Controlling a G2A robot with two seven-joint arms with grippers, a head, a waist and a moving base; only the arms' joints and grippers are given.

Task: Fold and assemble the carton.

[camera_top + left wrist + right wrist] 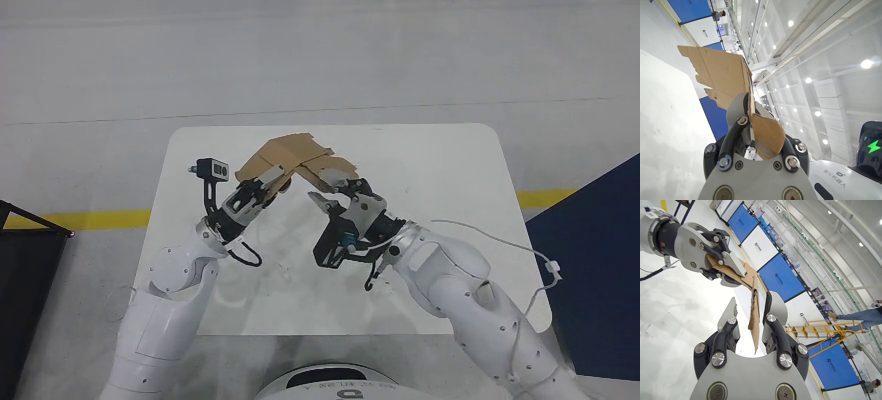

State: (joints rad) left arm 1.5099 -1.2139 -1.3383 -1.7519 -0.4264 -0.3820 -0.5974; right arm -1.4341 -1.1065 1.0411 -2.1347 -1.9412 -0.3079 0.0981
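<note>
Counter, white, rounded corners, both arms over its middle. Carton, brown corrugated board, partly folded, raised off the counter toward its far side, spanning between the two arms. Left gripper, jaws clamped on one flap of the carton; right gripper, jaws spread either side of another carton edge, not closed on it.

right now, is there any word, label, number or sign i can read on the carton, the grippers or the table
carton: none; plain brown cardboard on every face that shows
left gripper: none; bare metal and screws
right gripper: none
table: none; plain white top
blue and white panels in the room behind: a short logo on each, left unread here
</note>
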